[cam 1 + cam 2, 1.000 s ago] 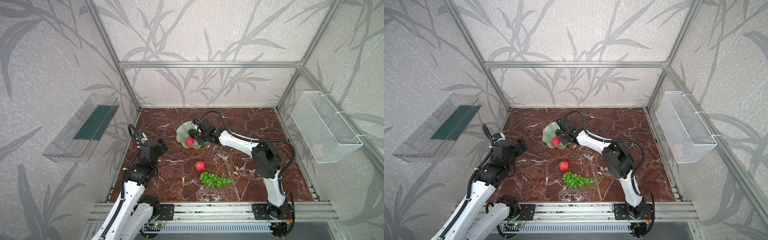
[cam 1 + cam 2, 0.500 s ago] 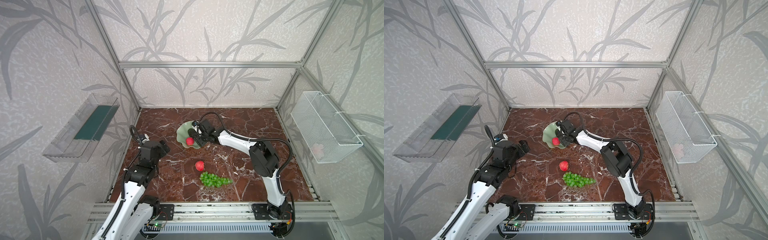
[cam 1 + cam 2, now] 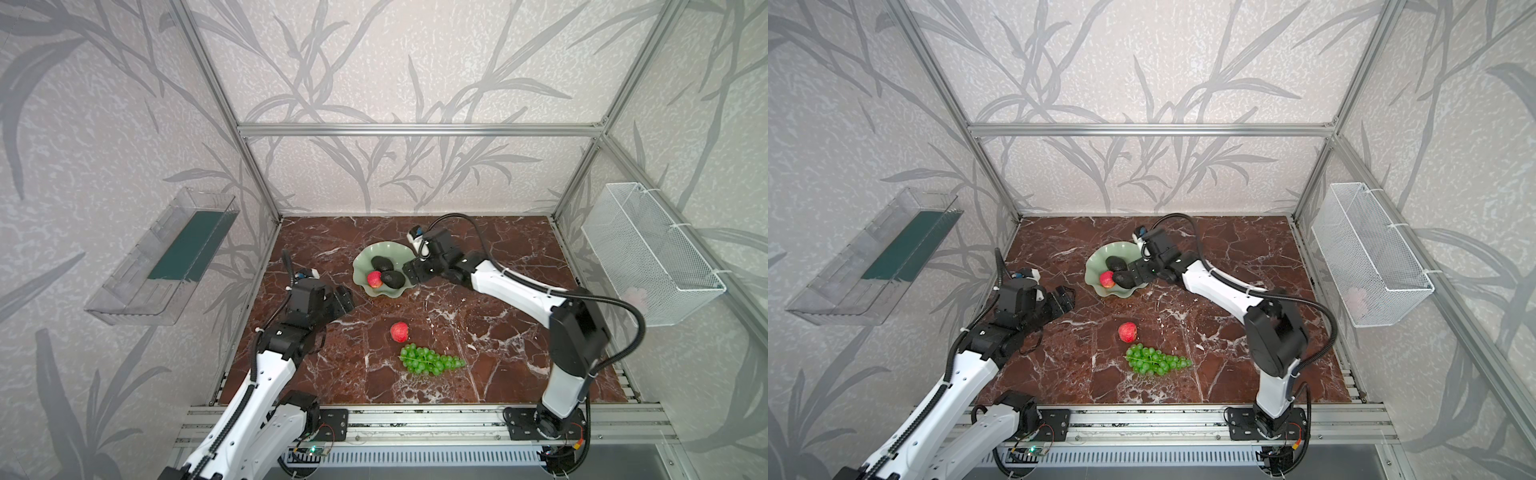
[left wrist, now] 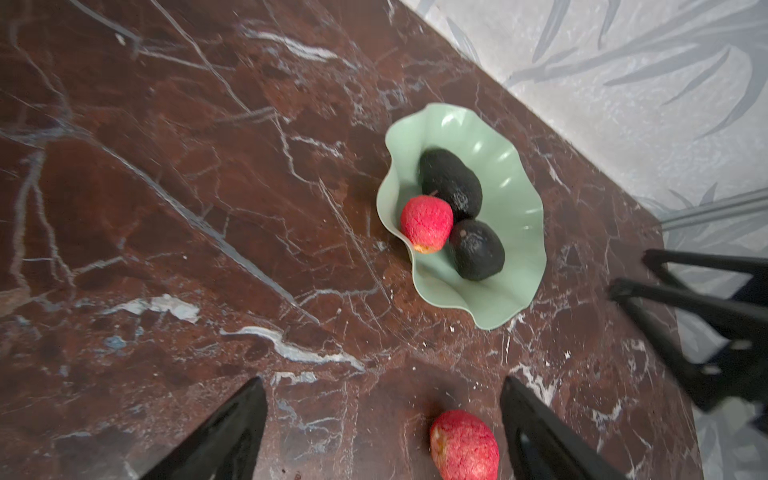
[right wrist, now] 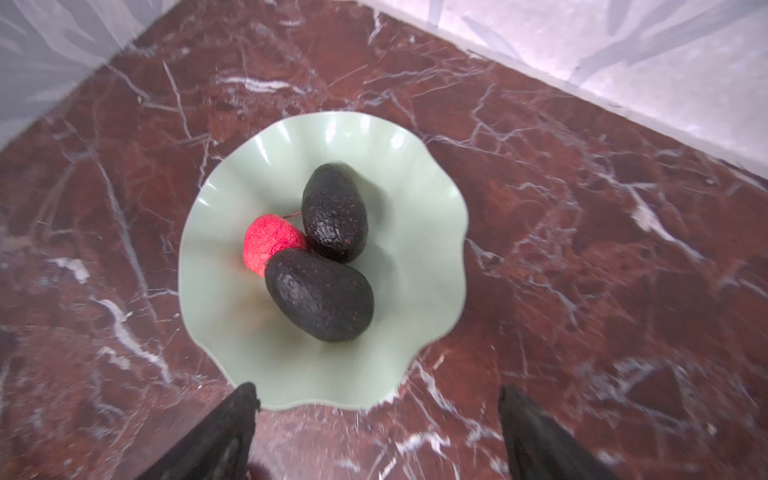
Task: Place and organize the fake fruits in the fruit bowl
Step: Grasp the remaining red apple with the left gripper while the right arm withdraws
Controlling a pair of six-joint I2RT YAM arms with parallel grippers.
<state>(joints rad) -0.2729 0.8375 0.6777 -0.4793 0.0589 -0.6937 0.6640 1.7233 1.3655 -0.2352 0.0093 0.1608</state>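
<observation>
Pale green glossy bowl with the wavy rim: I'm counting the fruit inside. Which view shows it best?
Right wrist view: the pale green wavy bowl is whole in the frame, seen from above. Left wrist view shows it smaller; both top views, tiny.

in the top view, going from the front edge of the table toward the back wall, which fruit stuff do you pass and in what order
green grapes → loose red fruit → fruit bowl

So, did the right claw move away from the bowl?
Yes. The right gripper has pulled back to the right in both top views, from over the middle of the fruit bowl to its right rim.
</observation>
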